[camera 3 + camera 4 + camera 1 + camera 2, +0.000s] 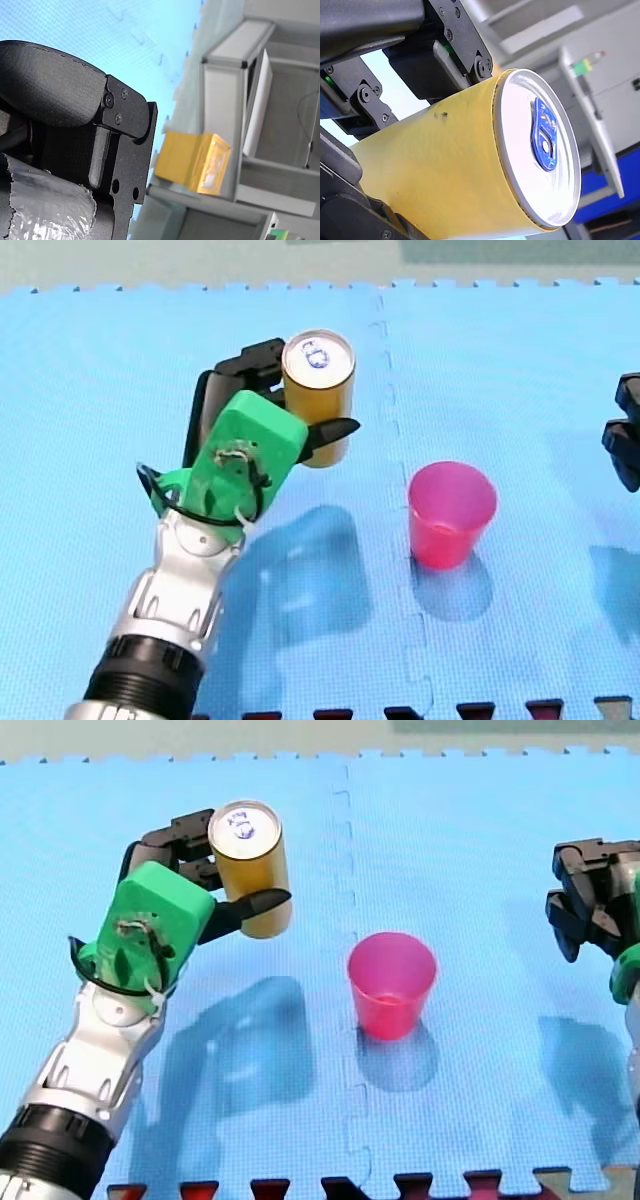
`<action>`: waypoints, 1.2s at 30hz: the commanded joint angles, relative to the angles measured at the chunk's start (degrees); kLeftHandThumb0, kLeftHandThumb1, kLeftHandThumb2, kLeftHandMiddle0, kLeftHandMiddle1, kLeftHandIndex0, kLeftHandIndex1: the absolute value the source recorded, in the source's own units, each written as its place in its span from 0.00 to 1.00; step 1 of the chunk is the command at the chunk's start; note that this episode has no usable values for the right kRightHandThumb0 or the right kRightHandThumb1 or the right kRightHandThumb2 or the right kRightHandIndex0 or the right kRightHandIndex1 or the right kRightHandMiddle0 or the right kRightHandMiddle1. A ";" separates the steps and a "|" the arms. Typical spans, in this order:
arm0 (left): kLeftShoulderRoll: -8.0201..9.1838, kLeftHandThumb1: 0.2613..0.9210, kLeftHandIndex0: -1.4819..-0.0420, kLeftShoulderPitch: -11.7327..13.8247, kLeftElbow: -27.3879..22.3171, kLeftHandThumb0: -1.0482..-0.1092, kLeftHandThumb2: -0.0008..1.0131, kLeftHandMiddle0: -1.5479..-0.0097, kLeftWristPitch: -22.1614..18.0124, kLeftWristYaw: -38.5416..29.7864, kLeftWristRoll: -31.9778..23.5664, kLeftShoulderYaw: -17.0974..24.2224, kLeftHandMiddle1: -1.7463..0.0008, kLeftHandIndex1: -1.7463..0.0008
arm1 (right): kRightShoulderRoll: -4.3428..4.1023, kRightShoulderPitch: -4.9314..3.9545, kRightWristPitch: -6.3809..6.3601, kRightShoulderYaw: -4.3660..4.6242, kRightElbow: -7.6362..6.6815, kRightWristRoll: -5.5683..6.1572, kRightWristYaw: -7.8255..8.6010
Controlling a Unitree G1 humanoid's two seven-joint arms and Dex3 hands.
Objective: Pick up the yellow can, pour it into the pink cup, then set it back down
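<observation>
My left hand (295, 395) is shut on the yellow can (320, 400), with black fingers behind it and the thumb across its front. The can stands nearly upright, silver top and blue tab facing up, raised above the mat to the left of the pink cup (450, 515). Its shadow falls on the mat below. The second wrist view shows the same yellow can (445, 170) pressed between the left hand's fingers (440, 60). The pink cup (392, 985) stands upright on the mat near the middle. My right hand (585, 900) holds nothing at the right edge, apart from the cup.
A blue foam mat (520, 360) of interlocking tiles covers the surface, with a seam running just left of the cup. Beyond the mat's edge, the first wrist view shows grey shelving with a yellow box (192, 162).
</observation>
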 commanded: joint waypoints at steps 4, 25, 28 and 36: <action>1.22 0.67 0.12 -2.72 2.71 0.65 0.00 0.06 -1.47 2.11 2.28 -1.24 1.00 1.00 | 0.17 -0.09 0.29 -0.14 0.04 0.17 -0.13; 3.26 0.66 0.12 -4.99 2.54 0.64 0.00 0.06 -1.34 5.83 8.29 -5.23 1.00 1.00 | 0.97 -0.81 1.00 -0.36 0.35 0.24 -0.41; 3.04 0.66 0.12 -4.88 0.73 0.64 0.00 0.07 -1.13 6.14 9.24 -6.10 1.00 1.00 | 1.05 -0.97 1.19 -0.26 0.43 0.10 -0.70; 3.08 0.73 0.19 -4.94 -4.33 0.47 0.01 0.10 2.15 6.93 13.47 -8.79 1.00 1.00 | 1.31 -1.15 1.45 0.05 0.61 -0.30 -1.37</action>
